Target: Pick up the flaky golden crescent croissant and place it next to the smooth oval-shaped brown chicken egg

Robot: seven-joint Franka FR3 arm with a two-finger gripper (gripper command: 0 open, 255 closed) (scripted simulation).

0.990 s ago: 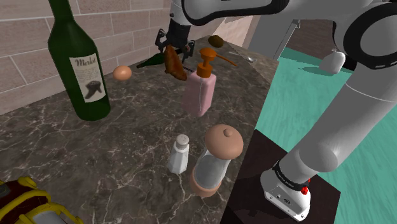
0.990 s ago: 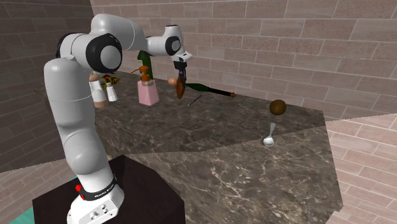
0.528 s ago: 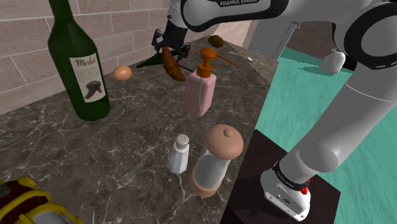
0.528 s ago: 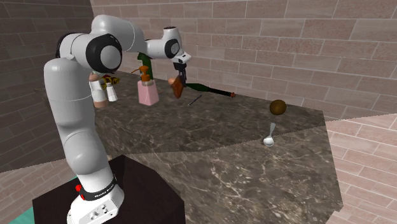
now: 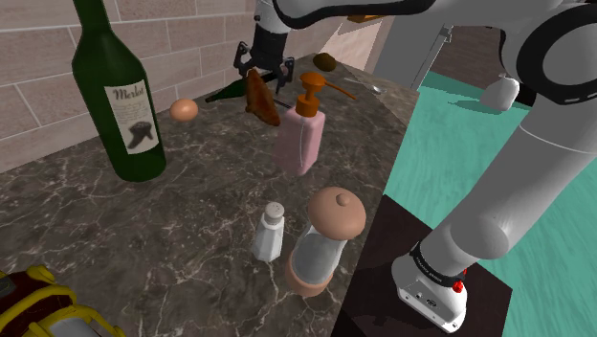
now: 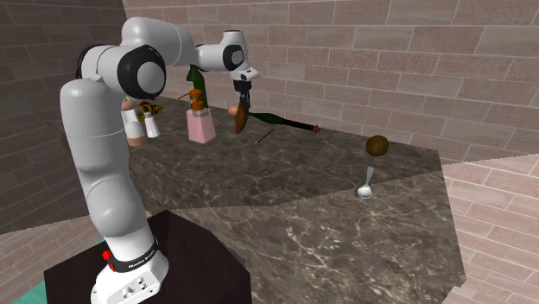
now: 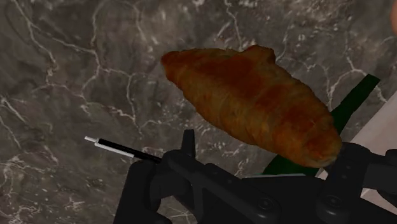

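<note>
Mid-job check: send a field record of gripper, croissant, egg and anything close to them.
gripper: shut on the croissant
croissant: hanging from the gripper, clear of the marble counter
egg: on the counter, shoulder view's left of the croissant
lying green bottle: between egg and croissant in the shoulder view
pink soap dispenser: upright, shoulder view's right of croissant
placement: not yet done

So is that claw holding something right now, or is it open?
Gripper: closed, holding the croissant.
</note>
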